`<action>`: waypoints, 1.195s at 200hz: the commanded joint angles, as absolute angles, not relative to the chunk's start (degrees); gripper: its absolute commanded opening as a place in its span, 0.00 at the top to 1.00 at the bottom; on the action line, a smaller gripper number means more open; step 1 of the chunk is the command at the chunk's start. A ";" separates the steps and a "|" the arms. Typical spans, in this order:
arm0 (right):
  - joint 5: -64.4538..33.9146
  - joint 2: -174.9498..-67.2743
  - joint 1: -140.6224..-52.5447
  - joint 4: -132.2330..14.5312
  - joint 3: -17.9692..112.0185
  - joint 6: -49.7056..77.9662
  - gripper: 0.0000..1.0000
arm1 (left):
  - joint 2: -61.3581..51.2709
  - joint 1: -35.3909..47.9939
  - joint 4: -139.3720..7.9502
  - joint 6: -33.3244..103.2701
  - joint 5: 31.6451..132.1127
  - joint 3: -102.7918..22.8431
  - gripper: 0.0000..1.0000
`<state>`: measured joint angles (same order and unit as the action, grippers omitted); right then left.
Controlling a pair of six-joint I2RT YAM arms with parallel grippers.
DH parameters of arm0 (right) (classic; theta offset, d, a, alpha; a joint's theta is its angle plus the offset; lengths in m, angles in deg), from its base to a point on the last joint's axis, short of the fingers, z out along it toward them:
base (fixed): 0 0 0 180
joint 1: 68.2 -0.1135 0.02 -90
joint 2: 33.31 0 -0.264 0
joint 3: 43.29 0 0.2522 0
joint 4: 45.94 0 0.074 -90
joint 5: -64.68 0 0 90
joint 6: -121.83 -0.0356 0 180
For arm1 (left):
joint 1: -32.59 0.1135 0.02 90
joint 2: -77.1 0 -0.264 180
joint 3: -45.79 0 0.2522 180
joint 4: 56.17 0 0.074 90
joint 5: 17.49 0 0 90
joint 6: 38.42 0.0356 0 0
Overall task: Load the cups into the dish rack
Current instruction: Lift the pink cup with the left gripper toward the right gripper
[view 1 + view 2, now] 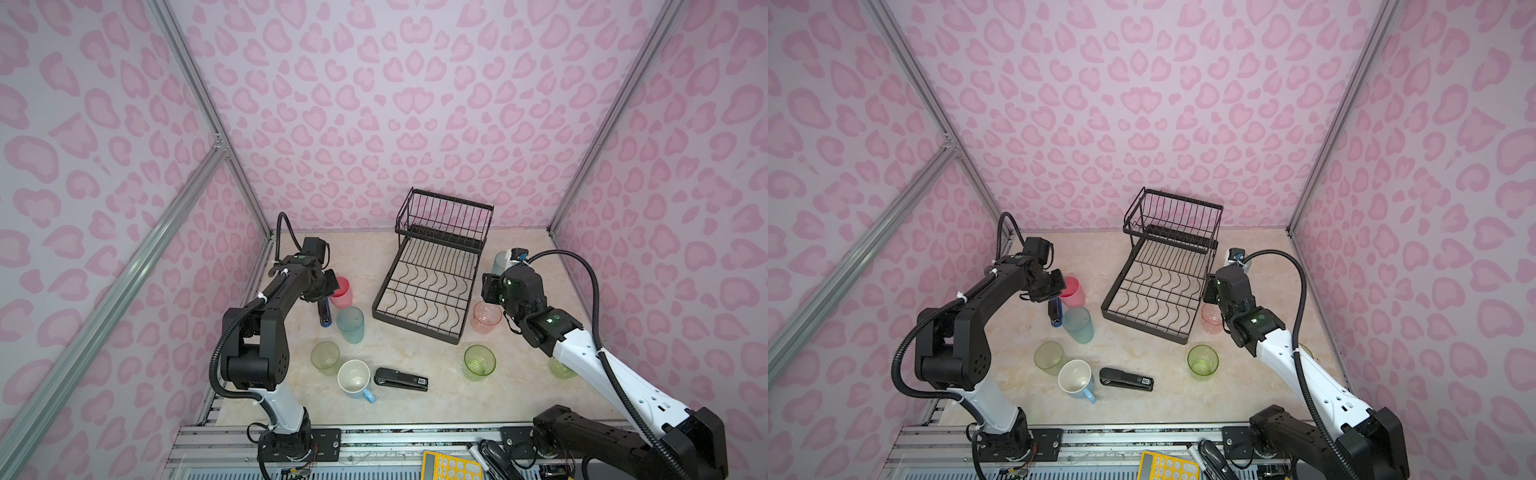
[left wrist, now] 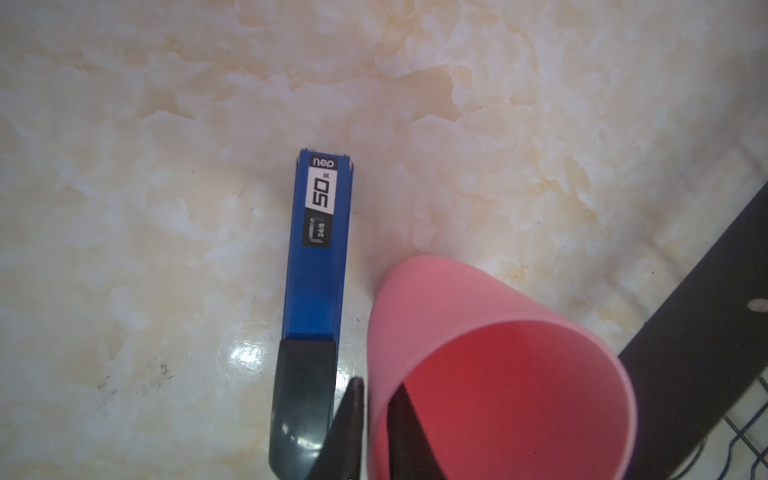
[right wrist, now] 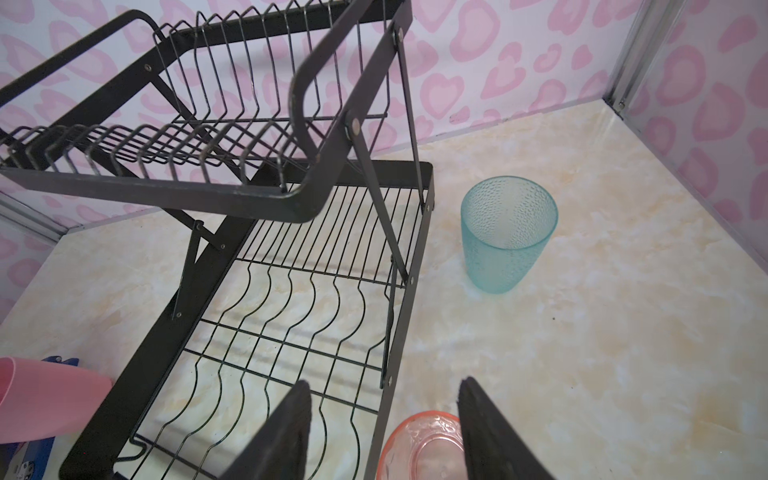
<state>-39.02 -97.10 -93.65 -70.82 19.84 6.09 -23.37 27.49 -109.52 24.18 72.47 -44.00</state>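
The left tool (image 2: 378,386) is pinched narrow on the rim of the pink cup (image 2: 478,332), with 1 finger inside the cup and the other outside its wall. This cup stands upright on the bench (image 1: 415,399), left of the dish rack (image 1: 414,326) and just beside the blue stapler (image 1: 324,313), which lies flat. The right tool (image 3: 386,382) is wide and holds nothing. It hangs above the pinkish ribbed cup (image 3: 419,440), whose rim shows between its 2 fingers, just beside the right edge of the rack's lower tray. Beyond it, near the rack's far right corner, a blue-green dimpled cup (image 3: 509,237) stands upright, apart from the rack. On the left side, a frosted blue cup (image 1: 350,325) stands just in front of the pink one. Nearer the front are a pale green tumbler (image 1: 325,356) and a light-blue mug (image 1: 354,379), close together, the mug's handle pointing to the front. A black stapler (image 1: 401,379) lies just right of the mug. A clear green cup (image 1: 480,362) stands in front of the rack's right corner, and another green cup (image 1: 563,370) is partly hidden under the right arm. All 8 cups are on the bench, outside the rack
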 commanded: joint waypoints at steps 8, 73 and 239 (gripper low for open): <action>-40.88 -97.17 -94.73 -73.08 21.49 7.35 0.42 | -23.58 27.48 -106.94 23.98 71.85 -44.57 0.93; -42.02 -94.85 -96.05 -75.85 23.34 8.89 0.40 | -19.37 27.43 -105.44 24.37 75.17 -47.05 0.97; -16.24 -111.66 -99.99 -63.82 47.80 -9.42 0.31 | 0.88 27.91 -80.36 12.95 105.02 -43.55 0.97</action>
